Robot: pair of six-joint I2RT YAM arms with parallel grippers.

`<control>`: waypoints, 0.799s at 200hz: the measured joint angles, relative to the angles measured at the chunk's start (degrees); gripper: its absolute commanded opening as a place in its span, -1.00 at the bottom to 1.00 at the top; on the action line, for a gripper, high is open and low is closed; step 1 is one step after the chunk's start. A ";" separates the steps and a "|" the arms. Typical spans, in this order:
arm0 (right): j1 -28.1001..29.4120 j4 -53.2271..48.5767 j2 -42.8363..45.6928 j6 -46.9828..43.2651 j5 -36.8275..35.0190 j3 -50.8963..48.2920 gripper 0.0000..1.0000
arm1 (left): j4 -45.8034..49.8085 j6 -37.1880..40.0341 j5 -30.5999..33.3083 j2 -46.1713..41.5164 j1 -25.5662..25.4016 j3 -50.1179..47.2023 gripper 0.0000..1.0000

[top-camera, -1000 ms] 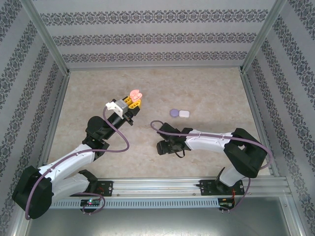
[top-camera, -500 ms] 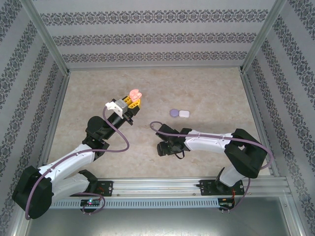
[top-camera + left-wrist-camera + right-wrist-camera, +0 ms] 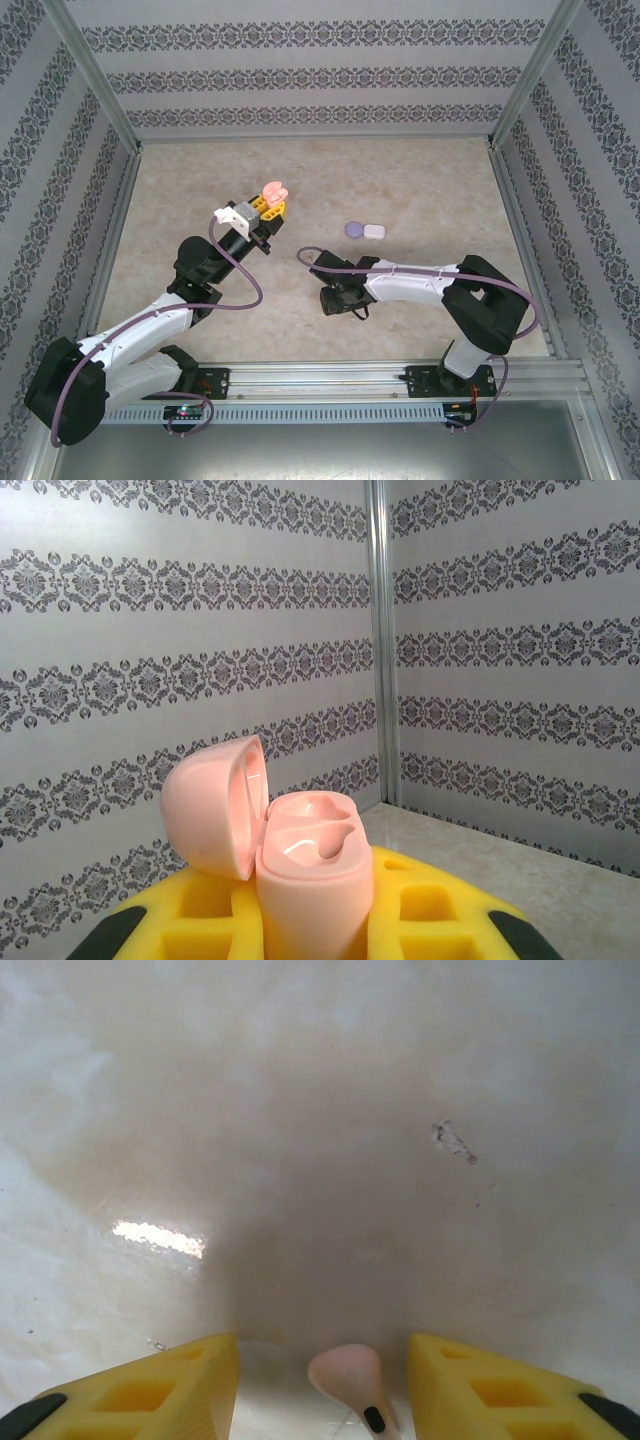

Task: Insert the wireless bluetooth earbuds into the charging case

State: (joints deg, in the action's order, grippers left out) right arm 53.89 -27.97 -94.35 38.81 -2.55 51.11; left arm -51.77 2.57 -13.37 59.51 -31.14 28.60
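Between the right fingers: a pinkish earbud lies on the table, with its bulb away from the wrist and its dark-tipped stem toward it.
Right gripper: set low over the table, jaws apart with a gap on each side of the earbud; it grips nothing.
Case: pink, held up off the table to the left of the right arm. Its lid is swung open and two moulded wells show, both seemingly empty.
Left gripper: clamped on the lower part of the case, a yellow finger on either side.
Step in hand: by the look of it, the pick-up of the pinkish earbud; no bud is in the case yet.
Next move: the jaws need to meet squarely on the bud, which is small and smooth and likely to slip or twist. It then has to be lifted, carried across to the case and set stem-first into the matching well.
Other cases: a purple case and a white case sit touching on the table, well apart from both grippers.
Hard to make out: the stem's end runs off the bottom edge of the right wrist view. The pink case's base is hidden between the fingers. Which well suits this bud cannot be told, nor whether the purple and white lids are open.
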 measured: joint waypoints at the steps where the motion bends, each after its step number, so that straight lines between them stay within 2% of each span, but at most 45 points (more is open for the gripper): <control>1: 0.00 0.00 0.00 0.02 0.00 0.00 -0.09 | 0.00 0.00 -0.02 0.00 0.00 0.00 -1.00; 160: 2.91 -3.96 -3.32 -1.68 -4.81 3.50 -0.30 | 0.15 0.00 0.17 0.00 0.00 0.02 -1.00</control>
State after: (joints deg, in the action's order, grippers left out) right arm 56.80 -31.92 -97.67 37.12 -7.35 54.61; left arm -51.62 2.57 -13.19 59.51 -31.14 28.62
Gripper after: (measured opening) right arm 0.351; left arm 0.187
